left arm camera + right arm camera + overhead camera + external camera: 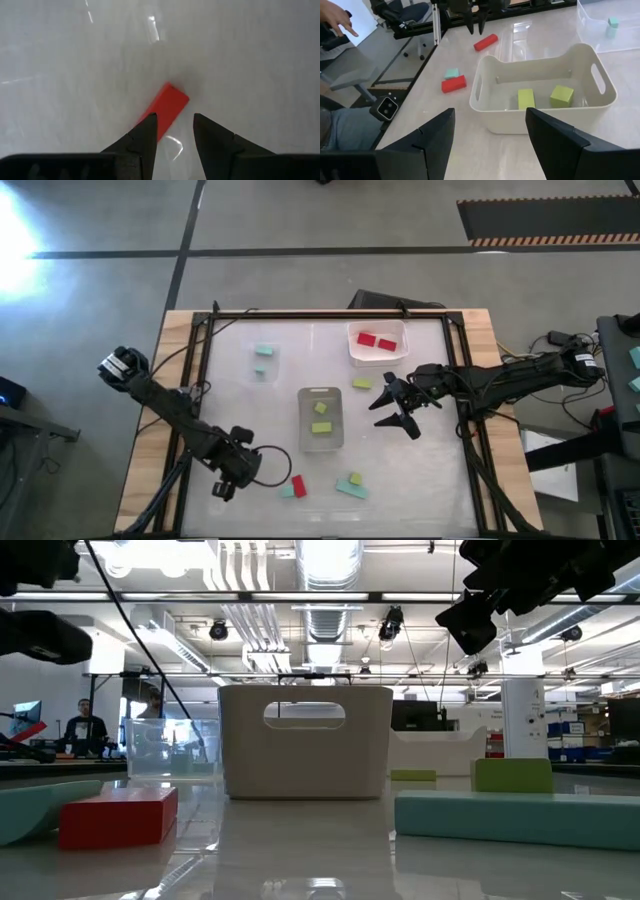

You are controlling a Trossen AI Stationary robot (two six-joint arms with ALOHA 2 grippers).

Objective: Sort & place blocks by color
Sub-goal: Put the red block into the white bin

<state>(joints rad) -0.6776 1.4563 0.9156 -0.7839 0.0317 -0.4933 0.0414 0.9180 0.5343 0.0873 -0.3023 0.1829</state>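
Counted from above: two red blocks (pixel 376 341) lie in the white tray (pixel 376 358) near the bench's (pixel 430 480) far edge, two teal ones (pixel 263 351) in the clear container (pixel 262 360), two yellow-green blocks (pixel 321 418) in the white bin (pixel 321 442) at mid-bench. Loose are one yellow-green block (pixel 361 383) beside the bin, and another, one red block (pixel 298 485) and several teal pieces (pixel 351 489) by the near edge. The left pincer (pixel 226 480) hovers part-open and empty near that loose red block (pixel 165 110). The right pincer (pixel 392 412) hangs part-open, empty, beside the bin, with bare surface toward the right edge.
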